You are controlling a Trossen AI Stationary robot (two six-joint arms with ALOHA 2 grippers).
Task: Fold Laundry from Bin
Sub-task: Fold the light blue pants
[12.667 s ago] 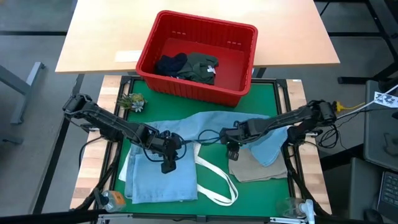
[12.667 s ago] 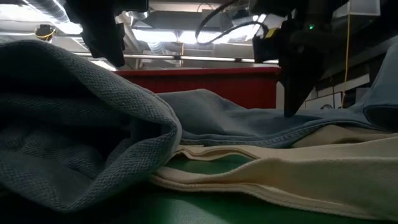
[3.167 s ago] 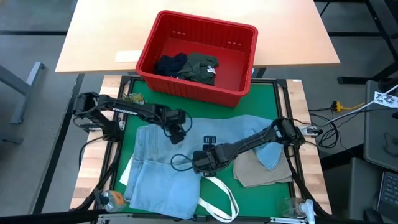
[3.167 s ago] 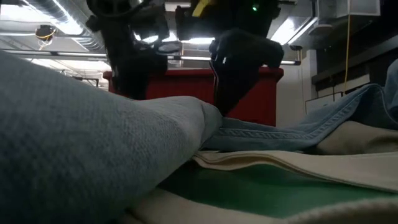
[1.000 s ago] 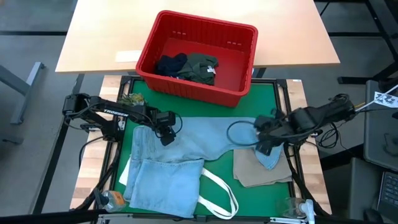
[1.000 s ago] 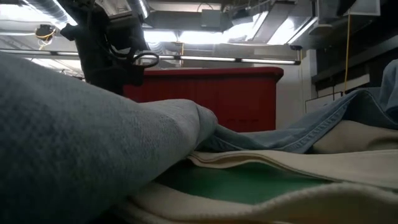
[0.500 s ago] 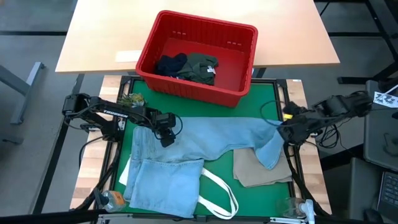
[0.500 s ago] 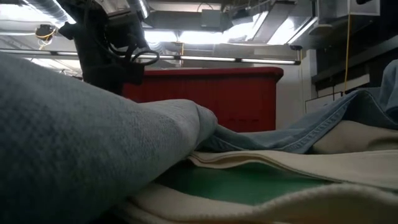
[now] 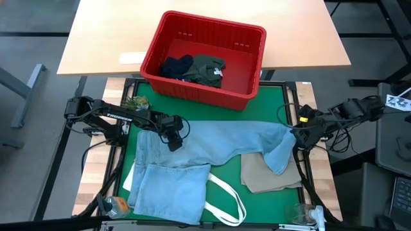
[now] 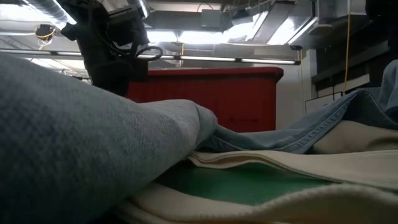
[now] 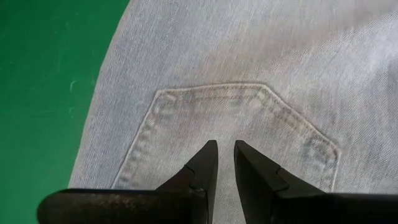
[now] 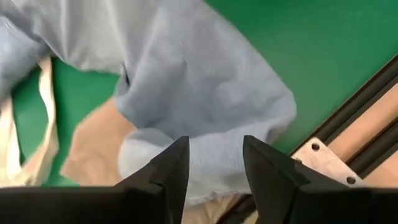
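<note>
The right gripper (image 9: 299,132) (jaws apart) has retreated off the jeans (image 9: 218,144).

no legible text, labels, brand marks, numbers or signs on anything in view except the TROSSEN brand mark on the left arm

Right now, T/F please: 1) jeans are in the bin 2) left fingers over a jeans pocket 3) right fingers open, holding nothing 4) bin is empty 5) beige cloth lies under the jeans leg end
1) False. The jeans lie spread on the green mat; the bin sits behind them.
2) True. The left gripper sits over a stitched back pocket.
3) True. The right gripper is open above the leg end, nothing between its fingers.
4) False. Dark garments remain inside.
5) True. The beige cloth is partly covered by the leg end.
</note>
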